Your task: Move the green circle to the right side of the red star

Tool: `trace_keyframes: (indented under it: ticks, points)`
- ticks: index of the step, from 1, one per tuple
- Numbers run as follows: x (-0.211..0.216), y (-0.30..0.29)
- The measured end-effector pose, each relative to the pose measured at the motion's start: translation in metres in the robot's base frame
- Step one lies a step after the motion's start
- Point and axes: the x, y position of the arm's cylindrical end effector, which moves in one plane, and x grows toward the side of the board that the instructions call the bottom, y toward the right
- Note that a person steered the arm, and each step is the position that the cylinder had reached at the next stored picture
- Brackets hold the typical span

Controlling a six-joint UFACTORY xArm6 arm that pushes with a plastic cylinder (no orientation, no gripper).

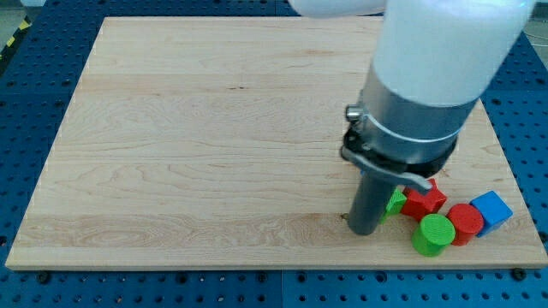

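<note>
The green circle point(433, 234) lies near the board's bottom right corner. The red star point(424, 199) lies just above it and a little to its left, partly behind the arm. My tip point(363, 231) rests on the board to the left of both, about a block's width from the green circle. A second green block point(395, 203), shape unclear, peeks out between the rod and the red star.
A red circle point(467, 224) touches the green circle's right side. A blue cube point(491, 211) lies right of the red circle, near the wooden board's point(188, 137) right edge. The arm's wide white and grey body point(428, 77) hides the board's upper right part.
</note>
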Motion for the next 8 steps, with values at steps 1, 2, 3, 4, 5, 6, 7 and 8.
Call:
trace_keyframes:
  ticks: [1,2,3,4,5,6,7,8]
  points:
    - [0.030,-0.025]
    - [0.030,-0.021]
    - [0.029,0.034]
    - [0.029,0.104]
    - [0.029,0.149]
    - [0.029,0.150]
    - [0.025,0.150]
    - [0.003,0.150]
